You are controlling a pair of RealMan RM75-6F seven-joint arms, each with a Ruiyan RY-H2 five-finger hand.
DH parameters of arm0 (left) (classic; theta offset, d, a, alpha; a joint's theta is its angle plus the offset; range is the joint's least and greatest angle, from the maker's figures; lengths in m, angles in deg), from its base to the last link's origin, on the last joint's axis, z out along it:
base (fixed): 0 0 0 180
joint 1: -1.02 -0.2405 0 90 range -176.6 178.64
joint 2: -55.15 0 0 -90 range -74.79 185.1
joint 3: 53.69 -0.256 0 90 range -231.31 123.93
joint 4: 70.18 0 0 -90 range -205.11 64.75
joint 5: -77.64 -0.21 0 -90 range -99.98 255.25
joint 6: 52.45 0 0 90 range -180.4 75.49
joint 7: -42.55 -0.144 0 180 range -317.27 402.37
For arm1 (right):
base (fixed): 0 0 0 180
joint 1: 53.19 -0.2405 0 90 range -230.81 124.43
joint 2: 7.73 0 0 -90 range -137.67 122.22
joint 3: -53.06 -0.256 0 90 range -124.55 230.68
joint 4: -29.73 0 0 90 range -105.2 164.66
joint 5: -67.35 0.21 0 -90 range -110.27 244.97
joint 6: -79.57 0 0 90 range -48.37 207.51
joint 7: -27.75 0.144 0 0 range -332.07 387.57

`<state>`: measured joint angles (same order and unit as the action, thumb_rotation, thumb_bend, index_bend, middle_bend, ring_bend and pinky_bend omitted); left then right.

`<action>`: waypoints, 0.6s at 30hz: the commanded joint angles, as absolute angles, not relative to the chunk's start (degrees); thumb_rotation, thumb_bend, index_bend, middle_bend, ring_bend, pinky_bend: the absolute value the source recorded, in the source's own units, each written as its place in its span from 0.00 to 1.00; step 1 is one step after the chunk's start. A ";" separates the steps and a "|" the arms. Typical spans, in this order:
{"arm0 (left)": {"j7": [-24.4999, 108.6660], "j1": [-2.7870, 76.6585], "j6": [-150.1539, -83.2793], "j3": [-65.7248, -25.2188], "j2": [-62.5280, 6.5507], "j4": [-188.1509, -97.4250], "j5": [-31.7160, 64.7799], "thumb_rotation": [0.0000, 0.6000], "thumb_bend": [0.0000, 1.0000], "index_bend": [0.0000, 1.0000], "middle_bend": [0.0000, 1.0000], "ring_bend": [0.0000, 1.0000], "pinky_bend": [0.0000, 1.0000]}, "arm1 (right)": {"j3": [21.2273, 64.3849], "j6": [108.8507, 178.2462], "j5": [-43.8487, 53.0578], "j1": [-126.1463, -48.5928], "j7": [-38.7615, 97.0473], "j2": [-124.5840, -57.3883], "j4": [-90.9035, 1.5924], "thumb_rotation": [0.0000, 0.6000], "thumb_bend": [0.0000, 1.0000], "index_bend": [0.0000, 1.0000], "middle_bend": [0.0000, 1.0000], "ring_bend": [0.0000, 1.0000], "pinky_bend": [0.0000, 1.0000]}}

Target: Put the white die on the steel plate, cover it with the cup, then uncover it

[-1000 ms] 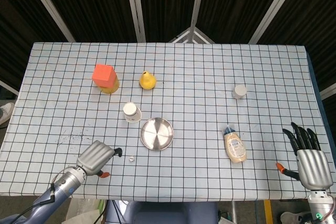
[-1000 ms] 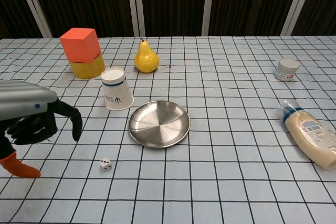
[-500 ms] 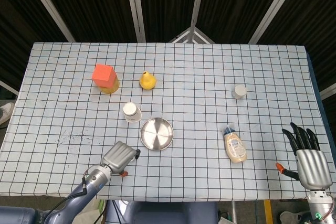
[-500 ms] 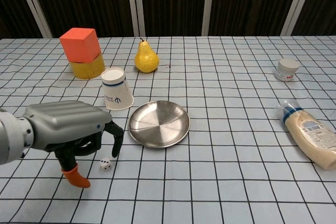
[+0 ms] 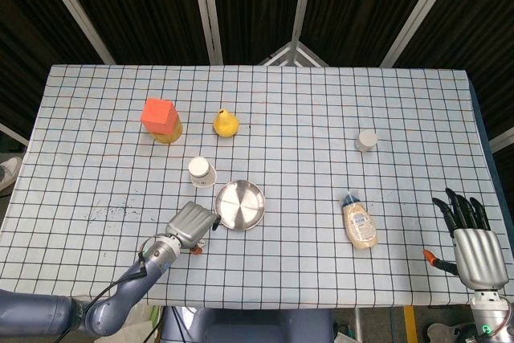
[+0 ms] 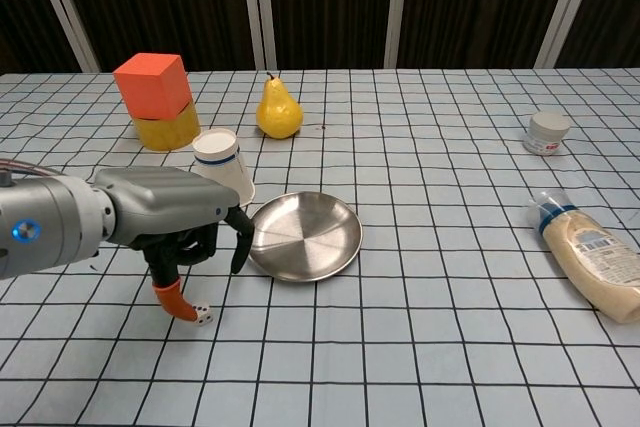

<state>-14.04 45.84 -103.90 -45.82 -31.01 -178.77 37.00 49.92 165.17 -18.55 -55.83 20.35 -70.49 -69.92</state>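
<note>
The white die (image 6: pixel 203 315) lies on the checked cloth in front of the steel plate's (image 6: pixel 304 235) left edge. My left hand (image 6: pixel 170 222) hovers just over the die with fingers curved downward and apart, holding nothing. Its orange thumb tip (image 6: pixel 180 302) is right beside the die. From the head view the left hand (image 5: pixel 191 225) sits at the plate's (image 5: pixel 239 203) near-left rim and hides the die. The white paper cup (image 6: pixel 222 162) stands upside down behind the hand, left of the plate, also cup (image 5: pixel 201 171). My right hand (image 5: pixel 470 238) rests open at the near right corner.
An orange cube on a yellow bowl (image 6: pixel 155 97) and a yellow pear (image 6: pixel 278 107) stand at the back left. A small white jar (image 6: pixel 547 132) is at the back right. A sauce bottle (image 6: pixel 590 252) lies on its side at the right.
My left hand has moved right and forward from the table's near left edge to just over the die, beside the plate. The right hand has stayed still.
</note>
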 commanded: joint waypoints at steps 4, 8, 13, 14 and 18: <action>-15.25 47.15 -104.60 -47.89 -28.99 -179.65 37.67 1.00 0.18 0.47 0.88 0.79 0.76 | 50.07 165.35 -18.97 -55.79 20.07 -70.53 -70.23 1.00 0.14 0.16 0.03 0.09 0.00; -15.64 48.04 -104.27 -49.10 -28.84 -179.87 38.49 1.00 0.18 0.47 0.87 0.79 0.75 | 50.10 165.28 -18.96 -55.81 19.97 -70.60 -70.33 1.00 0.14 0.16 0.03 0.09 0.00; -15.90 49.19 -103.97 -50.45 -28.98 -179.68 38.42 1.00 0.19 0.47 0.87 0.79 0.75 | 50.00 165.21 -18.72 -55.84 20.05 -70.62 -70.29 1.00 0.14 0.16 0.03 0.09 0.00; -15.88 49.30 -103.99 -50.64 -29.08 -179.55 38.41 1.00 0.20 0.47 0.87 0.79 0.75 | 49.99 165.22 -18.70 -55.83 20.09 -70.61 -70.29 1.00 0.14 0.16 0.03 0.09 0.00; -15.15 49.85 -103.94 -51.36 -29.95 -178.77 38.41 1.00 0.22 0.48 0.87 0.79 0.75 | 49.95 165.32 -18.70 -55.78 20.63 -70.44 -70.35 1.00 0.14 0.16 0.03 0.09 0.00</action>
